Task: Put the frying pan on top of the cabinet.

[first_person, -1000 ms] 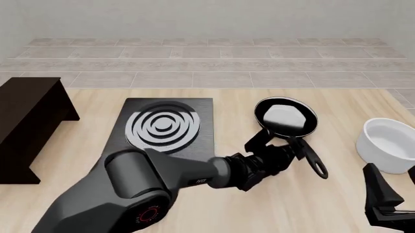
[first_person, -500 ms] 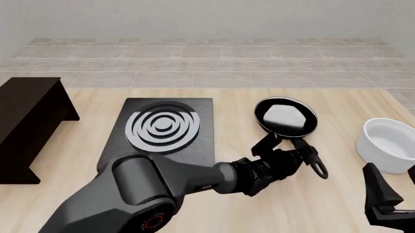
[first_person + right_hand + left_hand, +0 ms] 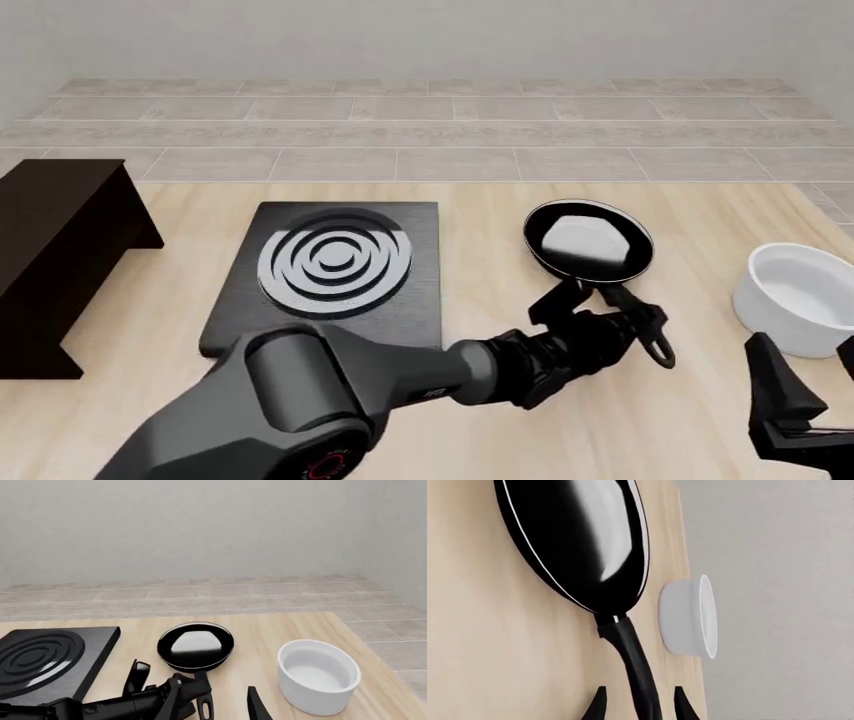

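The frying pan (image 3: pixel 587 238) lies flat on the table right of the stove plate, its long handle (image 3: pixel 630 318) pointing toward me. My left gripper (image 3: pixel 603 312) is open with its jaws on either side of the handle, apart from it. The left wrist view shows the pan (image 3: pixel 580 535) and the handle running between the two fingertips (image 3: pixel 598 705). The dark cabinet (image 3: pixel 60 215) stands at the far left. My right gripper (image 3: pixel 805 385) is open and empty at the lower right, near the white bowl.
The black stove plate (image 3: pixel 334 265) with silver rings lies between cabinet and pan. A white bowl (image 3: pixel 801 295) stands at the table's right edge, close to the pan's handle; it also shows in the right wrist view (image 3: pixel 319 675).
My left gripper has moved right and forward, from beside the handle to straddling it. The pan and the right arm have not moved.
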You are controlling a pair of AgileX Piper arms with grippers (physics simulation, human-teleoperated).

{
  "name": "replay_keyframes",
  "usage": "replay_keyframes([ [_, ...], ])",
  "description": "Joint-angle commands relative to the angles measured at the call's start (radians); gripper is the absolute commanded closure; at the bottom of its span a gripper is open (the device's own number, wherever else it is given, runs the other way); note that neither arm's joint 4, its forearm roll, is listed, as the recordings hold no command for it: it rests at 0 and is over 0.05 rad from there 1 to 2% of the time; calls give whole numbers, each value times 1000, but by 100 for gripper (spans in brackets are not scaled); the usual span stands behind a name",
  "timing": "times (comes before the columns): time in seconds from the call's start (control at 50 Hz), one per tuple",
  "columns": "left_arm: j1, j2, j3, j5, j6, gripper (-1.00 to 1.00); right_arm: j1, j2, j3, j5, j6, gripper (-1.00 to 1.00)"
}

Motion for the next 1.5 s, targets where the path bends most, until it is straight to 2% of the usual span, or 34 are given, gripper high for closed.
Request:
replay_keyframes([
  [0.02,-1,21,-29,6,-6,-100,-1,14,0,-13,-1,-100],
  [0.22,6,61,-84,35,-4,-100,-4,33,0,-33,-3,-100],
  [0.78,0,107,-139,40,-23,-100,-10,39,-2,-37,4,-100],
  [1.5,21,220,-304,108,-55,-100,-16,62,-1,-57,7,-100],
])
